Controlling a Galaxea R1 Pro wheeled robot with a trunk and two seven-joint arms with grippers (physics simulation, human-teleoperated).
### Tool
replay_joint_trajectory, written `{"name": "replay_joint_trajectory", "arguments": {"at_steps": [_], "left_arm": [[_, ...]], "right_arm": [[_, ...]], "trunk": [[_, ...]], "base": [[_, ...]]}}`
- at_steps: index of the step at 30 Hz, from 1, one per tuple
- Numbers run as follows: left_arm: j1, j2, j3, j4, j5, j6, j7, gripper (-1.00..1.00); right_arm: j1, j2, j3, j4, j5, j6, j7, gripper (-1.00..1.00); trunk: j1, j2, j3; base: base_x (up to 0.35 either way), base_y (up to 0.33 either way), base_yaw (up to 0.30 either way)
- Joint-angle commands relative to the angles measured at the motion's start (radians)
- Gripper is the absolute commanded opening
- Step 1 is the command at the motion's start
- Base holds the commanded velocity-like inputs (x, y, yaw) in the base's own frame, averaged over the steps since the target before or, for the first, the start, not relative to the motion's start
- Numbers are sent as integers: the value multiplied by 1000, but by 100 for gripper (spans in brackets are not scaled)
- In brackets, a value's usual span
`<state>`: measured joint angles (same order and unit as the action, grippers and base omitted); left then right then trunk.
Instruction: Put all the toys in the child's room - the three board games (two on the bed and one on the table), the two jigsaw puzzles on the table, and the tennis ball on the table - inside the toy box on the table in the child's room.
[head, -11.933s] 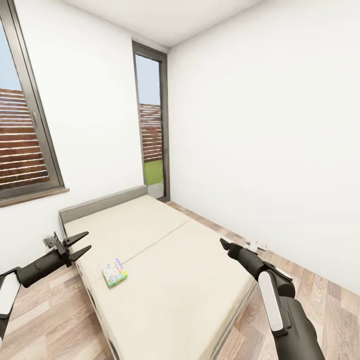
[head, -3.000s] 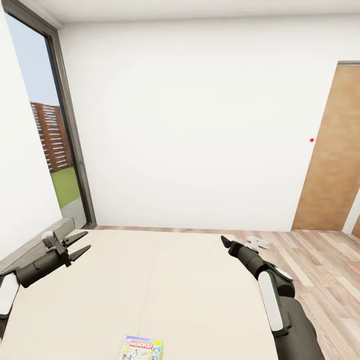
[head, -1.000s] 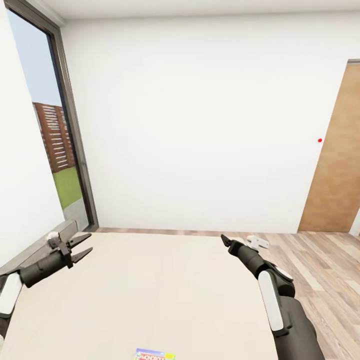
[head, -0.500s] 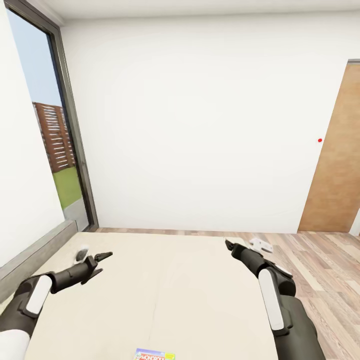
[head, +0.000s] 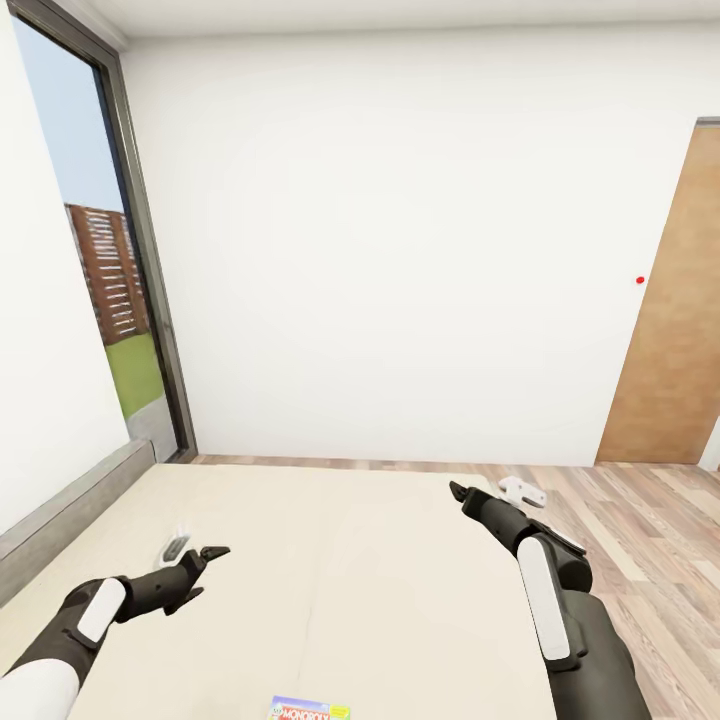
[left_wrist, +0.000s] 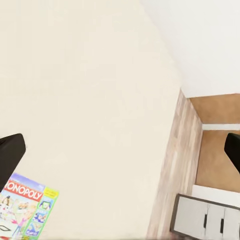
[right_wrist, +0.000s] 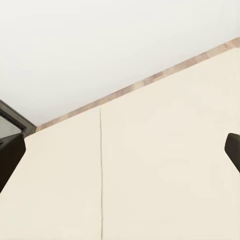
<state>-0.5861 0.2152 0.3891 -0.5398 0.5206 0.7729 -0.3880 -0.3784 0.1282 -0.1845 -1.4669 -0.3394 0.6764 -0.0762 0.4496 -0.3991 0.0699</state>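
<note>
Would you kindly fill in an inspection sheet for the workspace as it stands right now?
Surface: cream bed, flat cover with one seam down the middle.
Job's things: one board game lying flat on the bed at the near edge of the head view, Monopoly cover facing up.
Clutter: nothing seen.
Grippers: left claw low over the bed, fingers apart in its wrist view, empty; right claw raised above the bed's right side, fingers apart, empty.
Cables: nothing seen.
Surroundings: white wall, tall window, wooden door, plank floor, white cabinet.
</note>
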Motion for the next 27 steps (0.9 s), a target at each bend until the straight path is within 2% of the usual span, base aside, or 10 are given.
{"name": "replay_joint_trajectory", "arguments": {"at_steps": [1,8,27], "left_arm": [[-1,0,4,21,-1,-4,-2,100],[-1,0,4,111,-2,-89,-5,100],[-1,-2,0,123,-1,-102,-8,100]], "right_arm": [[0,1,-1,-1,-11,4,-8,100],[0,-1,-3,-1,-12,7,-8,100],[0,-1,-4,-1,-12,36,-7,100]], "trunk": [[0,-1,-2],[0,-1,-12],[0,-1,-43]], "base": [[0,0,0],[0,0,0],[0,0,0]]}}
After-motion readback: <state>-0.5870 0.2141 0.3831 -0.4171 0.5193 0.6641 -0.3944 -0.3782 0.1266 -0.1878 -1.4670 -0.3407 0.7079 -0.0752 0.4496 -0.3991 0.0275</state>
